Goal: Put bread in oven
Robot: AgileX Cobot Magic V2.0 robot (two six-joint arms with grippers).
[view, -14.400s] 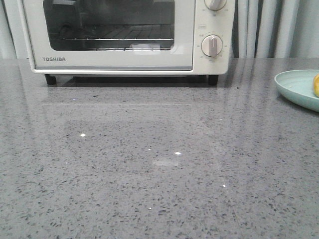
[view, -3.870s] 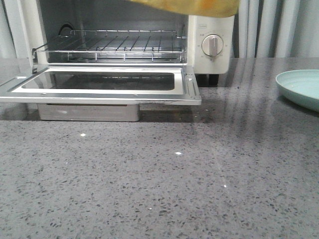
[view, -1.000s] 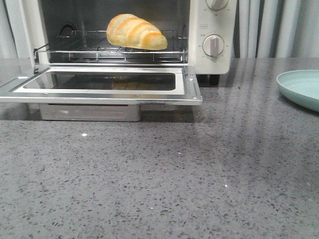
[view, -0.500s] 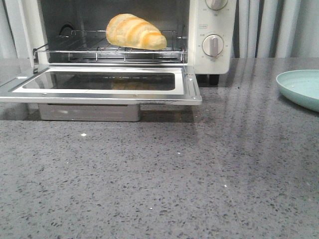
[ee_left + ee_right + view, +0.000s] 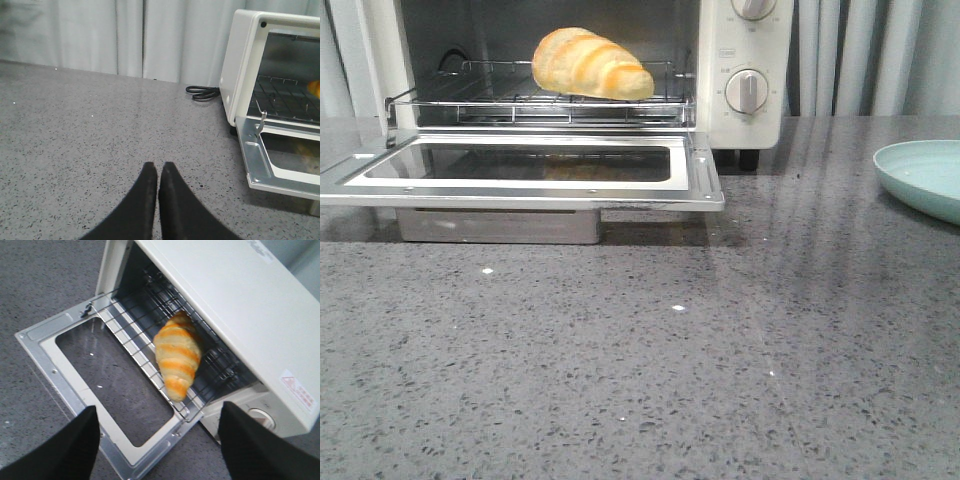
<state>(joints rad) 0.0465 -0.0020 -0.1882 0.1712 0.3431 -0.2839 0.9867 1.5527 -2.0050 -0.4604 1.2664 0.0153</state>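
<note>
The bread (image 5: 590,63), a golden croissant-shaped roll, lies on the wire rack (image 5: 520,98) inside the cream-white oven (image 5: 745,60), whose glass door (image 5: 520,170) hangs open and flat. In the right wrist view the bread (image 5: 176,355) sits on the rack below my right gripper (image 5: 159,412), which is open, empty and above the open door (image 5: 115,405). My left gripper (image 5: 156,167) is shut and empty over the bare counter, to the side of the oven (image 5: 245,65). Neither gripper shows in the front view.
A pale green plate (image 5: 925,175) sits at the right edge of the grey speckled counter. The oven's black cord (image 5: 202,92) lies coiled behind its left side. Grey curtains hang behind.
Over the last second nothing has visibly moved. Before that the oven door came open, the plate lost its bread, and the bread came to rest on the rack.
</note>
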